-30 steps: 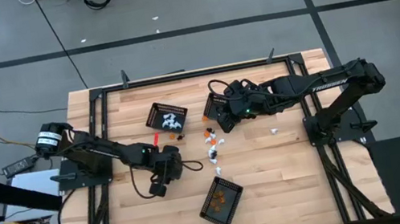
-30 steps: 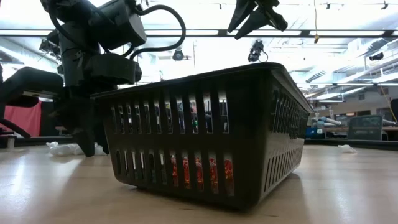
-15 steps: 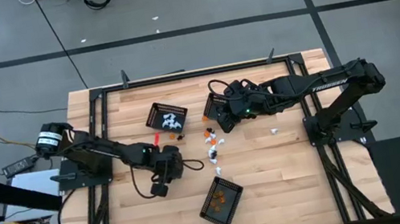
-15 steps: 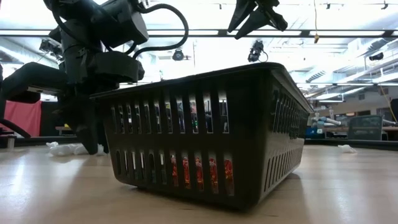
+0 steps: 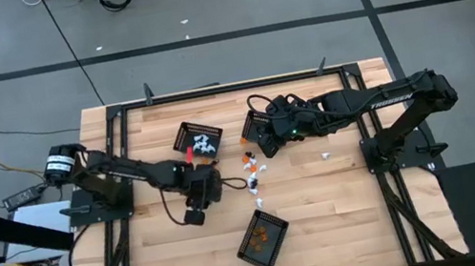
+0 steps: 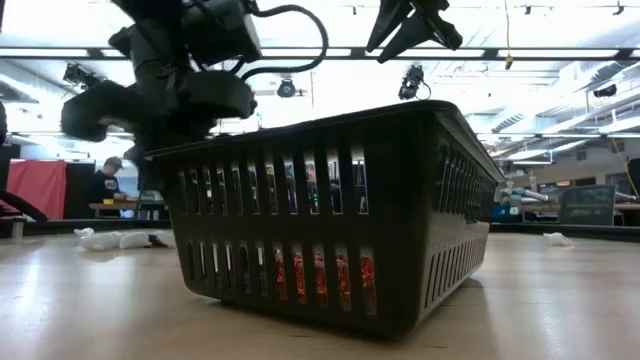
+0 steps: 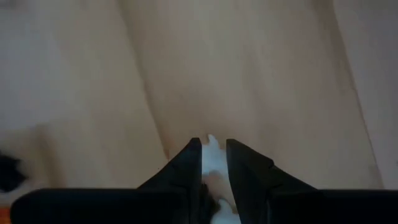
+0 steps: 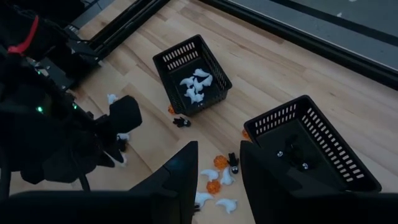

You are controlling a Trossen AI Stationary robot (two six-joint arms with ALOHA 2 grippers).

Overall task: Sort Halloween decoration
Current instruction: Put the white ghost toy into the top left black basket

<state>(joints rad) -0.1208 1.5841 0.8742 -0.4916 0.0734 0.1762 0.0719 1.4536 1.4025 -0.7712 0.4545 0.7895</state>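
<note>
Small orange, white and black Halloween trinkets point(image 5: 252, 171) lie loose on the wooden table between my arms. A black mesh basket point(image 5: 200, 139) holds white ones, a second basket point(image 8: 311, 146) holds black ones, and a third basket point(image 5: 263, 241) near the front holds orange ones. My left gripper point(image 5: 208, 186) hangs above the table left of the loose pile, part open and empty. My right gripper point(image 8: 217, 168) stands high over the pile, open, with nothing between its fingers. A white trinket shows beyond the gap between its two fingers. The trinket's tip point(image 7: 211, 143) shows a little past the fingertips. The fingers slant steeply down at the table. The trinket lies on the wood.
The basket of orange trinkets point(image 6: 330, 215) fills the low view's foreground. One white trinket lies apart on the right. A black metal frame point(image 5: 230, 86) borders the table. Bare wood shows at the front left and front right.
My left gripper has risen off the table and gone a little toward the right, nearer the loose pile. In the low view its fingers stood on the wood beside the front basket a second ago and are now lifted away.
</note>
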